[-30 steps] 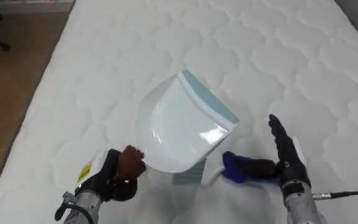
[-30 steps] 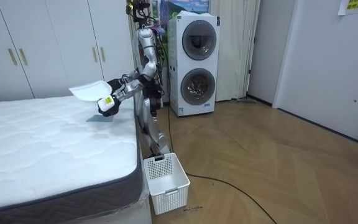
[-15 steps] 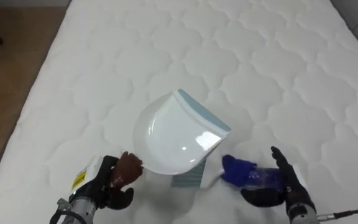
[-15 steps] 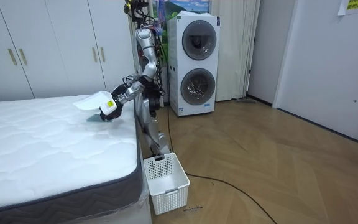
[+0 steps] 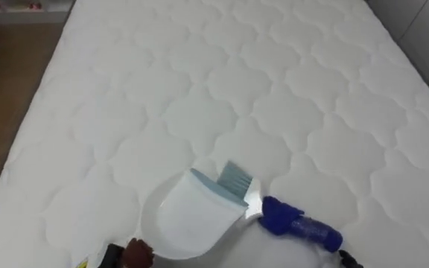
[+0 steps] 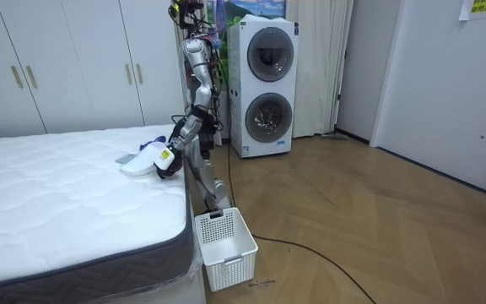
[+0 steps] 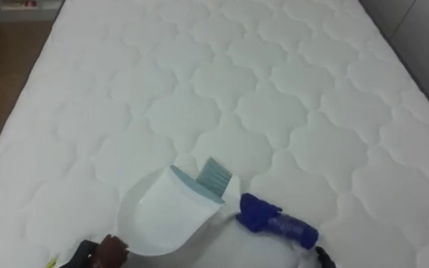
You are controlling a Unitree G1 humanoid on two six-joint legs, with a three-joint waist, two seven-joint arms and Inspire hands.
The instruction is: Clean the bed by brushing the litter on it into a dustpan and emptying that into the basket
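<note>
A white dustpan (image 5: 192, 222) rests low on the white quilted mattress (image 5: 222, 82), close to its near edge, with its mouth facing away from me. A brush lies against the pan's far rim, its pale blue bristles (image 5: 234, 179) pointing up the bed and its blue handle (image 5: 302, 225) stretched to the right. At the bottom edge my left hand (image 5: 119, 255) is curled at the pan's brown handle end (image 5: 136, 251). In the room view that hand (image 6: 166, 160) is beside the pan (image 6: 141, 161). A fingertip of my right hand (image 5: 345, 259) peeks in just below the blue handle, apart from it.
I stand at the bed's corner, on the room view's right. A white slatted basket (image 6: 226, 246) sits on the wood floor by the bed's side. Two stacked washing machines (image 6: 265, 84) stand behind me and white wardrobes (image 6: 66, 63) line the far wall.
My left arm has lowered the dustpan from mid-air onto the mattress. My right hand has drawn back from the blue brush handle, which stays on the bed. The eye view has shifted.
</note>
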